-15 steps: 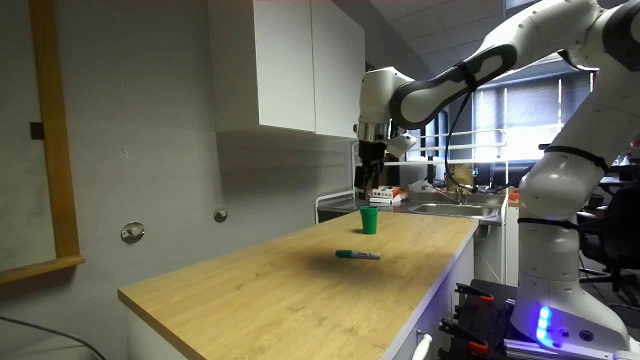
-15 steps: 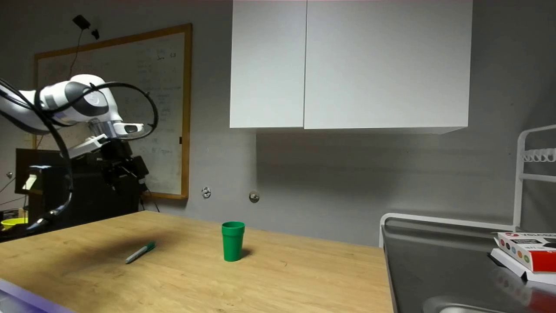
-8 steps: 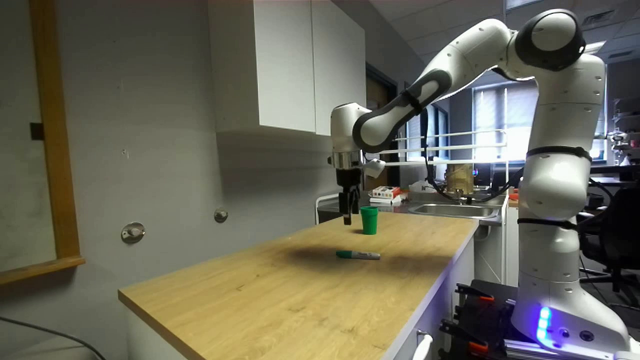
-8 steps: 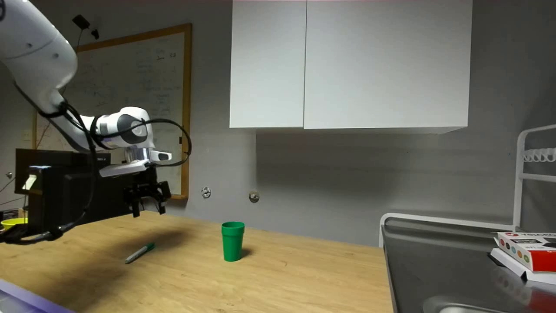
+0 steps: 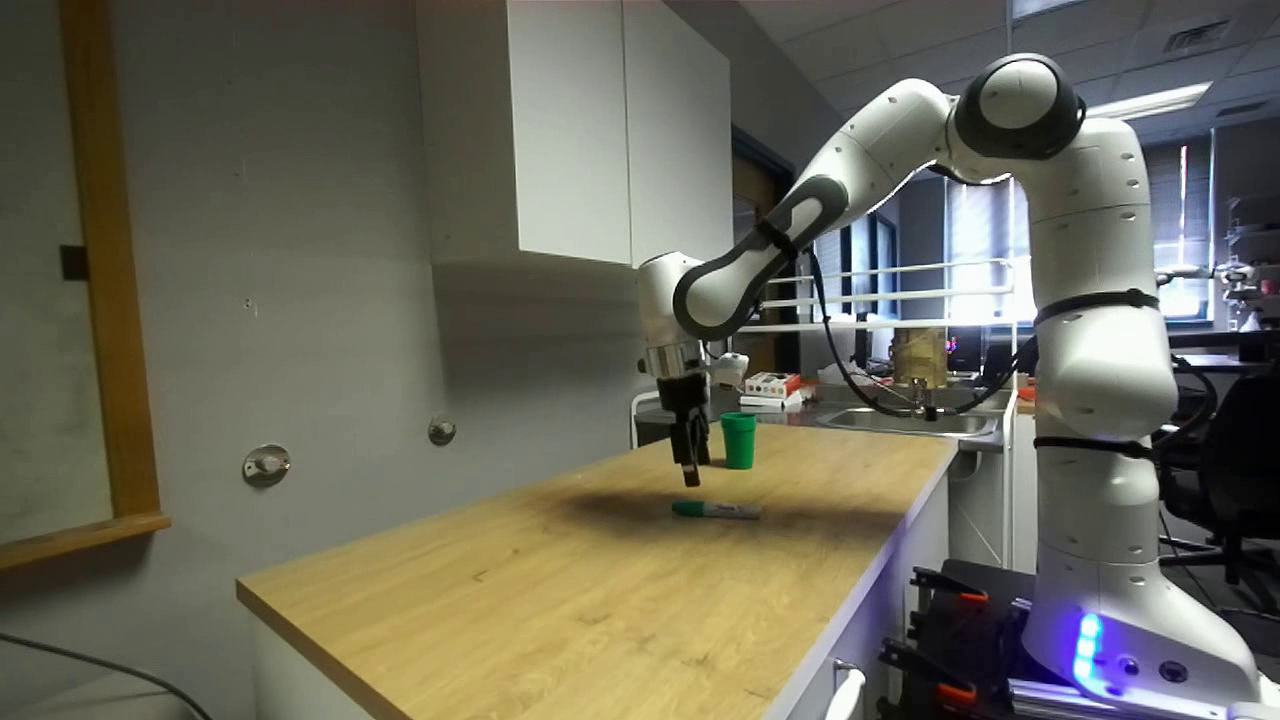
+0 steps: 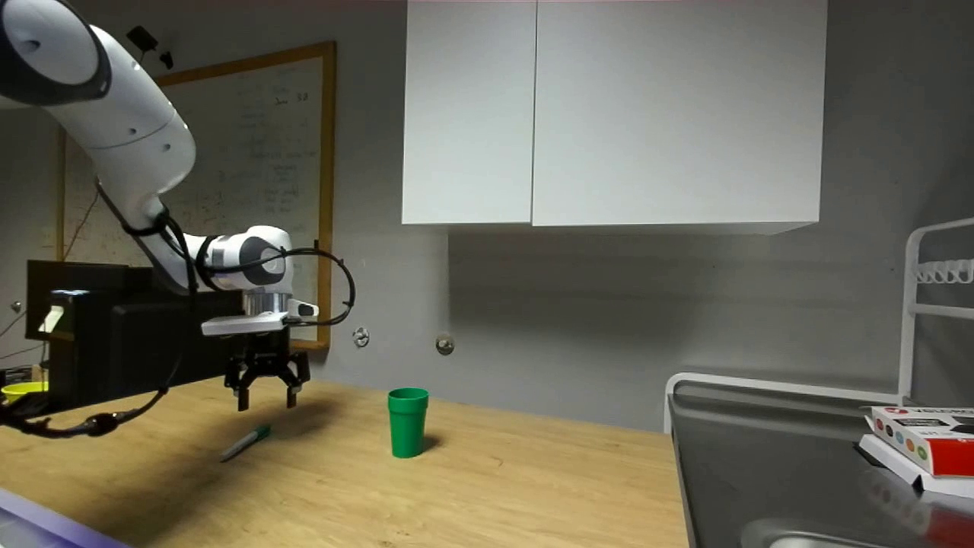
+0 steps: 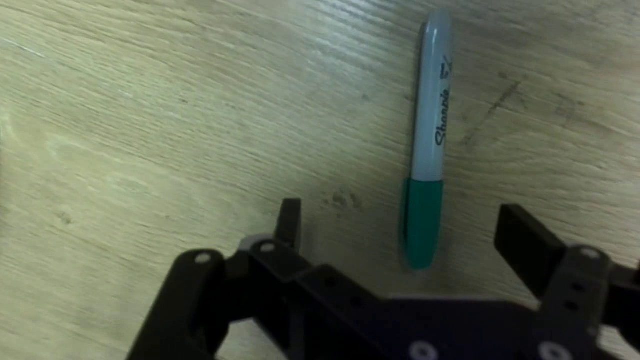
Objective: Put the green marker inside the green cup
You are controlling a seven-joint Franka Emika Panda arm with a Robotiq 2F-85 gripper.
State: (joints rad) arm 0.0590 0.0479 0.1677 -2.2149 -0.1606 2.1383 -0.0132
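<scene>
The green marker lies flat on the wooden counter in both exterior views (image 5: 716,510) (image 6: 245,443). It has a grey-white barrel and a green cap. In the wrist view the marker (image 7: 429,145) points its cap toward my jaws. My gripper (image 7: 400,207) is open and empty, with the cap end between the lines of its fingers. In both exterior views the gripper (image 5: 697,476) (image 6: 267,405) hangs above the counter near the marker's cap end, not touching it. The green cup (image 5: 739,442) (image 6: 408,423) stands upright on the counter, apart from the marker. It is out of the wrist view.
The wooden counter (image 5: 560,580) runs along a grey wall. White cabinets (image 5: 570,130) (image 6: 677,114) hang above it. A metal sink (image 5: 905,421), a white rack and red-white boxes (image 6: 924,438) stand beyond the counter's far end. A cable loop hangs from the arm.
My gripper has moved down and over the counter, from high up to just above the marker's cap end. It has turned to point more nearly straight down. Marker and cup have not moved.
</scene>
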